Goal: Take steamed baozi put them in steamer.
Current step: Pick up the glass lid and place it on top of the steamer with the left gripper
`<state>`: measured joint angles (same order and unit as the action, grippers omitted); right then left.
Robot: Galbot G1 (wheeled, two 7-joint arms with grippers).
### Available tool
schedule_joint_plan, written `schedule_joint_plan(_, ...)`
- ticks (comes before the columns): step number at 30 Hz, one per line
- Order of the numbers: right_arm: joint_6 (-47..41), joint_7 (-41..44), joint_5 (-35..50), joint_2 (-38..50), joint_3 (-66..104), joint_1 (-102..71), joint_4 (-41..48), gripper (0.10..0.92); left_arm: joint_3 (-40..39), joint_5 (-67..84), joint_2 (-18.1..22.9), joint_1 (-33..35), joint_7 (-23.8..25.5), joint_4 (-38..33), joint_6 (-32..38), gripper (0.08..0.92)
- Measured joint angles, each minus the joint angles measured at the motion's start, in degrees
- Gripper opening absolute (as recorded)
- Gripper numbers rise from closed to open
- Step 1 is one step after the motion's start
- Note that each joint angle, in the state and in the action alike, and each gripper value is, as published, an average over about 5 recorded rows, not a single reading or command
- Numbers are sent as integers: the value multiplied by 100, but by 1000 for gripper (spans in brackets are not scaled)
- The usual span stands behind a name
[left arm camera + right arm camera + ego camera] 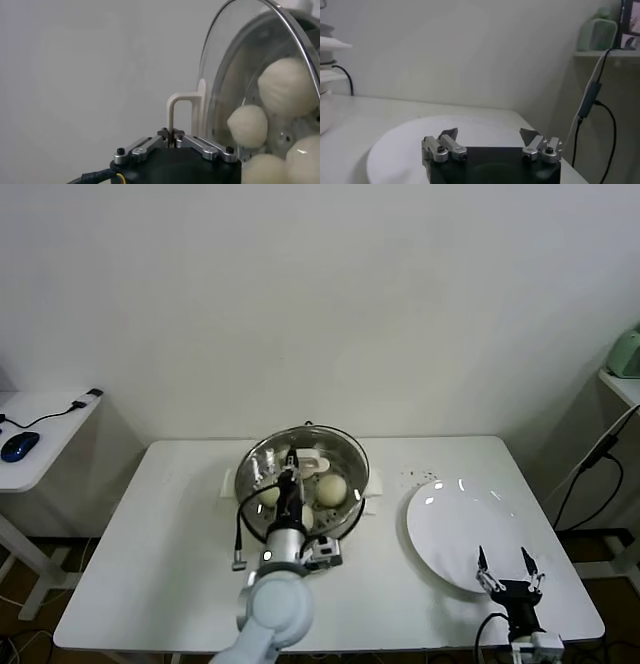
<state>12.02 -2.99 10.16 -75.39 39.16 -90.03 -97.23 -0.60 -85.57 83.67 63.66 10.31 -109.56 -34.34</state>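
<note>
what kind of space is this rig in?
Likely a lab or office test room, not a kitchen: a plain white table against a bare wall, a side desk with a computer mouse, and loose cables by a shelf on the right.

Soft even light, glare spots on the plate (455,529), wrist views slightly blurred

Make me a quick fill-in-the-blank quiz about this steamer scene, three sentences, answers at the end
1. The left gripper is shut on the handle of the glass ____.
2. The baozi lie inside the ____.
3. The right gripper, fingers open, hangs over the near edge of the white ____, which holds no buns.

Missing words: lid; steamer; plate.
</note>
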Motion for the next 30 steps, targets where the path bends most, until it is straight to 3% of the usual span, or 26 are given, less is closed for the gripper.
schedule_joint_plan(30, 103, -24, -71, -73, 15, -72, -13, 823, -115, -444, 59, -227, 107, 577, -273, 160)
